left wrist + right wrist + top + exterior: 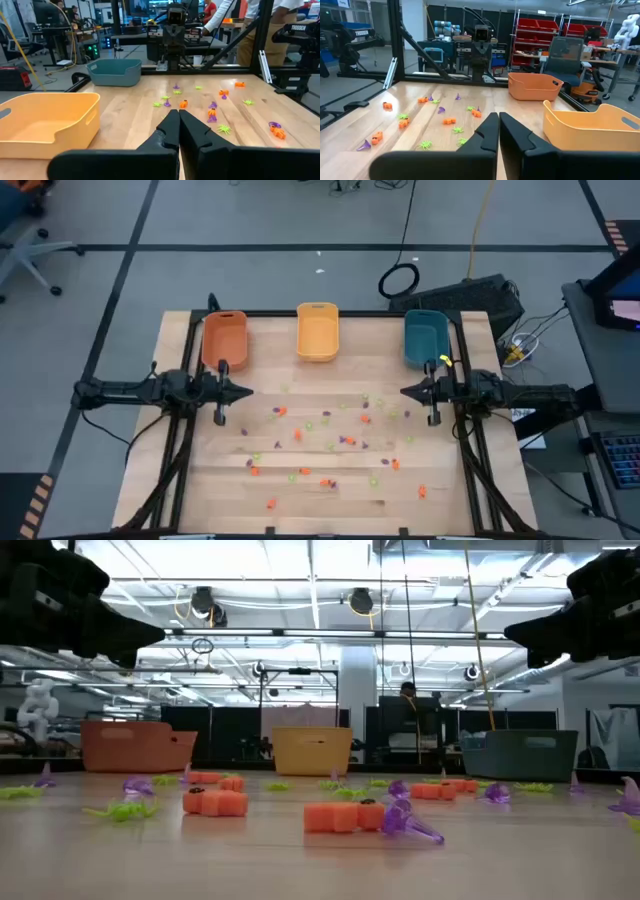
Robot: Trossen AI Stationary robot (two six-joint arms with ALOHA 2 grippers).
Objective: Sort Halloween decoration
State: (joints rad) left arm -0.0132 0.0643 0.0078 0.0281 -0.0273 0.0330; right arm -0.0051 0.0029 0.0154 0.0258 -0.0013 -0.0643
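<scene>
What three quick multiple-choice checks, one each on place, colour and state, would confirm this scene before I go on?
1. Where do the trinkets lie?
A. in the bins
B. loose on the table
C. in the grippers

2. Which bin stands in the middle of the row?
A. yellow bin
B. orange bin
C. teal bin

3. How are the left gripper and right gripper?
A. both open
B. one holds a trinket
C. both shut, empty

Answers: 1 B, the high view shows them scattered on the wood. 2 A, orange and teal flank it. 3 C, both wrist views show fingers together with nothing between.
</scene>
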